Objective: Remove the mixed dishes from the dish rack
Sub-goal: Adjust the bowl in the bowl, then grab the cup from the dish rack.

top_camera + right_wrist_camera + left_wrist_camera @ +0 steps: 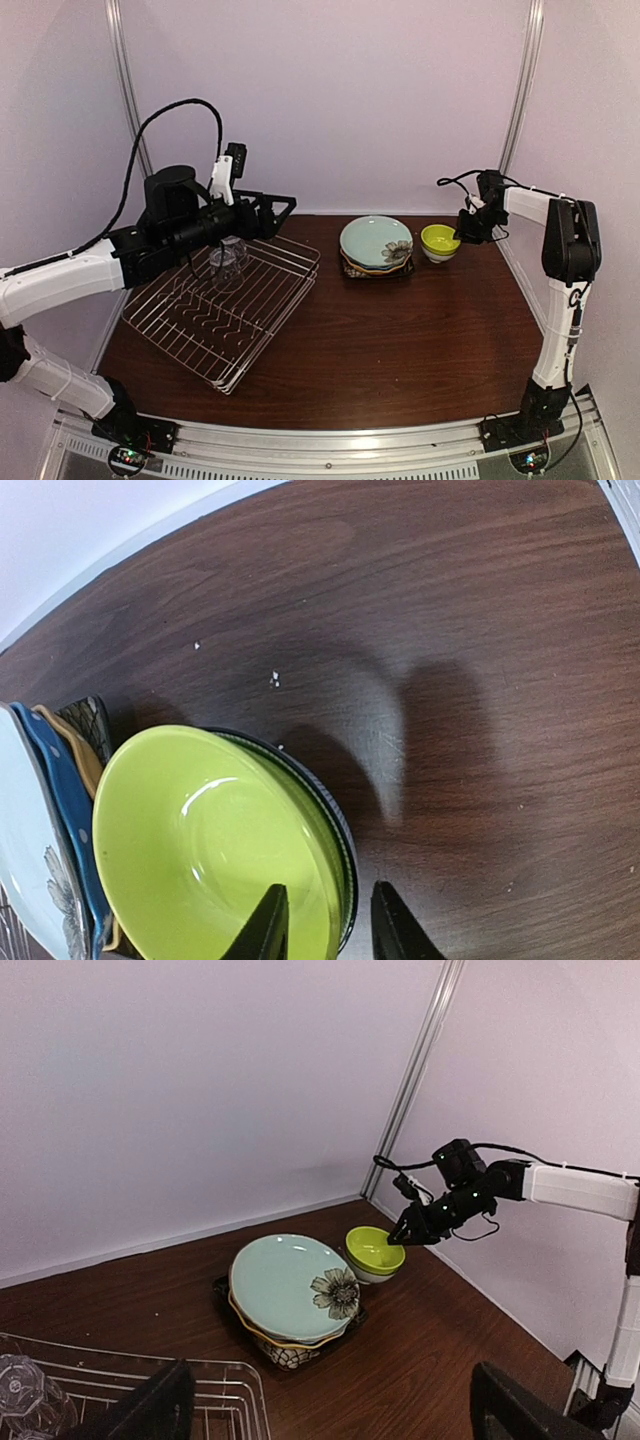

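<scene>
The silver wire dish rack sits at the left and holds a clear glass, also seen in the left wrist view. My left gripper hovers above the rack's far edge, open and empty. The plates are stacked at the table's back: the pale teal flower plate on top, the dark patterned plate at the bottom. The lime-green bowl rests nested in the small pale bowl. My right gripper straddles the lime bowl's rim, slightly open.
The blue dotted plate's edge lies just left of the bowls. The enclosure's white walls and a metal corner post stand close behind the stack. Bare brown table stretches in front of the dishes.
</scene>
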`<state>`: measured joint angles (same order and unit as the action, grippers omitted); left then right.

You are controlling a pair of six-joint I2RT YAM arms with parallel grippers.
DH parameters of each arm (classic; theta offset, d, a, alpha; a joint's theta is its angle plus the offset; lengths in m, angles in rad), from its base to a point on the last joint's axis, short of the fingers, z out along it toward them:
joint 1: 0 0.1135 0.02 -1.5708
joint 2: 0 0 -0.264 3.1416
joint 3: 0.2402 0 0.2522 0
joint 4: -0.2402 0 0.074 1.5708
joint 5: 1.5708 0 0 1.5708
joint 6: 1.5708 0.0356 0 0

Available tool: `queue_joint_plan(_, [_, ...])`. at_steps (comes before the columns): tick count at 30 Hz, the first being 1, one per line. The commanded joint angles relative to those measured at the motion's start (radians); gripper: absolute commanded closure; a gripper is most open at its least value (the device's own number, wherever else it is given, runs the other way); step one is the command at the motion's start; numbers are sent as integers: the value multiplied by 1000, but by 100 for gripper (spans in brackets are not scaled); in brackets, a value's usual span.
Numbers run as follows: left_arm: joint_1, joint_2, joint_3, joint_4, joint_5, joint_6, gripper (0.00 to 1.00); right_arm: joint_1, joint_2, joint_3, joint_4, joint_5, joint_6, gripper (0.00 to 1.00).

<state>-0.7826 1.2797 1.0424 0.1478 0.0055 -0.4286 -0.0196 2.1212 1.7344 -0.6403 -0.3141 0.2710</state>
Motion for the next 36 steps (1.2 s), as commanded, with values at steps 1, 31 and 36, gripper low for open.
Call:
queue_joint_plan(1, [37, 27, 69, -103, -45, -16, 3, -9, -41, 13, -17, 32, -3, 62])
queue_joint_plan(31, [328, 200, 205, -639, -228, 65, 3, -91, -557, -236, 272, -192, 135, 0])
queue_joint_plan(36, [331, 278, 226, -650, -220, 73, 3, -91, -635, -329, 302, -255, 115, 0])
